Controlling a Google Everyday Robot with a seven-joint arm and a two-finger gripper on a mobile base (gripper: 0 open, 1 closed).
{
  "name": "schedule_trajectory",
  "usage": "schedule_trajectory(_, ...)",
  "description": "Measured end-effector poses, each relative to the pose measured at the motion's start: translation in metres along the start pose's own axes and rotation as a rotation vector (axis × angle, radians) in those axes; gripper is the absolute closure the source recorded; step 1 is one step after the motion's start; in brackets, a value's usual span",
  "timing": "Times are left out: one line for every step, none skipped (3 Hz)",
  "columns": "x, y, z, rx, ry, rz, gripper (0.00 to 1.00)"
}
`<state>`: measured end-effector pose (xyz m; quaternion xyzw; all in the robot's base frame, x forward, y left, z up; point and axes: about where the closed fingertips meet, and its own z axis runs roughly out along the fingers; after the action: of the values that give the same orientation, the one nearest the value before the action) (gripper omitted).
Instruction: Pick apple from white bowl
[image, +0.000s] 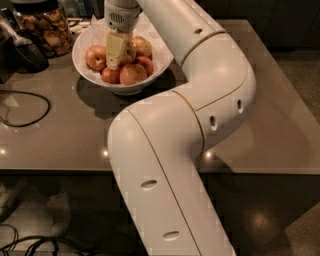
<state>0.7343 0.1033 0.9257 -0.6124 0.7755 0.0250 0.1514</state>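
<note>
The white bowl (85, 70) stands at the back left of the grey table, lined with white paper and holding several apples. My gripper (116, 52) reaches down from above into the middle of the pile. The apple (129, 52) sits right behind it, mostly hidden, with only a pale, red-streaked edge showing. A red-yellow apple (96, 56) lies to the gripper's left. Others lie at the back right (142, 46), at the right (146, 64) and at the front (132, 74). My white arm bends across the table's middle.
A glass jar of brown snacks (44, 31) stands left of the bowl. A dark object (22, 54) lies beside it. A black cable (27, 107) loops on the table at the left. The table's front edge runs across the lower part of the view.
</note>
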Motion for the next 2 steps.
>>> schedule_trajectory(0.0003, 0.0009, 0.0025, -0.005, 0.005, -0.003, 0.24)
schedule_trajectory(0.0021, -0.0001, 0.0043, -0.004, 0.011, -0.005, 0.25)
